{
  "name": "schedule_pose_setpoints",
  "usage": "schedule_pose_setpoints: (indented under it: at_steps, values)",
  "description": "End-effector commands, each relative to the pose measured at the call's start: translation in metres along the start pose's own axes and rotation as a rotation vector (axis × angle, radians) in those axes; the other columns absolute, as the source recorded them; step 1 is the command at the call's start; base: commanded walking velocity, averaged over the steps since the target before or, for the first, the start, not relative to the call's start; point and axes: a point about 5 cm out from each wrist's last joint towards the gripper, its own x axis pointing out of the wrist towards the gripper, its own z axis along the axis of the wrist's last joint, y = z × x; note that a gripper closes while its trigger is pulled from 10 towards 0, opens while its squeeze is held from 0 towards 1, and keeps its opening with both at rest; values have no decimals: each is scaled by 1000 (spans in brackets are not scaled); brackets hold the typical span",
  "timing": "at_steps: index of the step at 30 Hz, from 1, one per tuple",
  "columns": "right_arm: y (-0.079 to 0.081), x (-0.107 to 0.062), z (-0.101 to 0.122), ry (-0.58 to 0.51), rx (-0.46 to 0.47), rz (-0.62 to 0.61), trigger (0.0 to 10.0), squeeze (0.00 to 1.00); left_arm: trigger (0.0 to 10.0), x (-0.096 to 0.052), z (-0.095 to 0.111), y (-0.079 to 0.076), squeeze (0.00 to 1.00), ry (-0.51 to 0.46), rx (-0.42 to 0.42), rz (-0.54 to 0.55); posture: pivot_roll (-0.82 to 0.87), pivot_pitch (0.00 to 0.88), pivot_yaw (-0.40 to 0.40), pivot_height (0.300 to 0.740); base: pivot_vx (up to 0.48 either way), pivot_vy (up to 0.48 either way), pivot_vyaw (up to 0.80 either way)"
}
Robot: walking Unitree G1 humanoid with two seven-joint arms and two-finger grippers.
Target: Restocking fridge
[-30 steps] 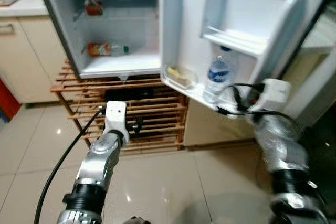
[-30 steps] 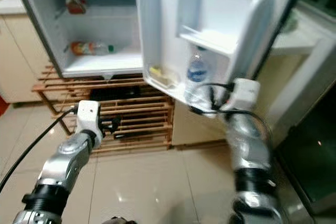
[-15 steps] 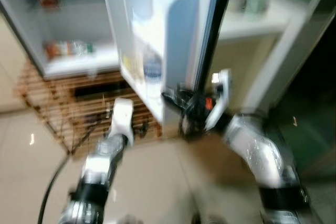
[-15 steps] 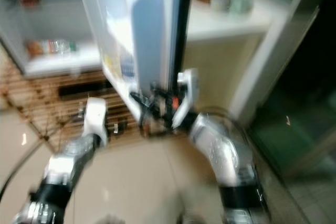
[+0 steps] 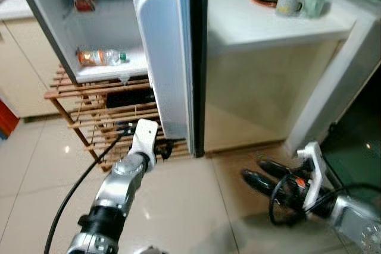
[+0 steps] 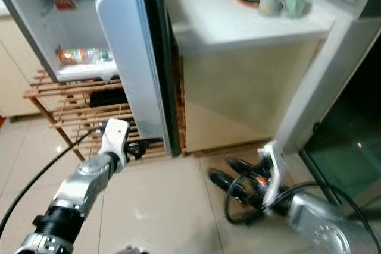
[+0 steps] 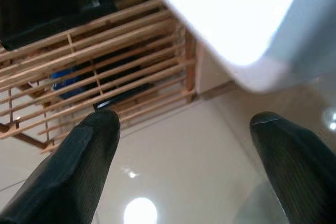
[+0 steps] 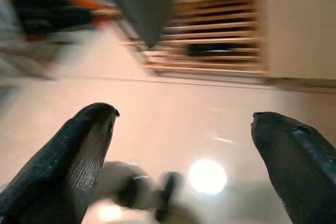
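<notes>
Now I see the fridge door edge-on, part open; a bottle lies on the fridge's bottom shelf. Left gripper sits by the door's lower corner, jaws spread, empty. Right gripper hangs low over the floor, jaws released, empty.

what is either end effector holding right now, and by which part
Nothing. The left end effector is open below the fridge door, and the right end effector is open over the floor; both gaps are bare.
</notes>
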Motion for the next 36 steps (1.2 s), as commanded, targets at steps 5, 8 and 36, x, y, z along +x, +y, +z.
schedule_pose_setpoints:
  at_steps: [5, 8, 36]
  values:
    - [-29, 51, 53, -130, -167, -244, 10000, 98, 10000, 4, -8, -3, 0, 59, 60, -16, -78, 0, 54, 740, 0, 0, 0]
    - [-32, 80, 89, -198, -205, -376, 10000, 94, 10000, 5, -29, 3, 0, 148, 123, -6, -53, 0, 45, 740, 0, 0, 0]
    - [199, 81, 187, -665, -198, 712, 10000, 110, 10000, -33, -161, 15, 0, 564, 564, -195, -31, 0, 2, 740, 0, 0, 0]
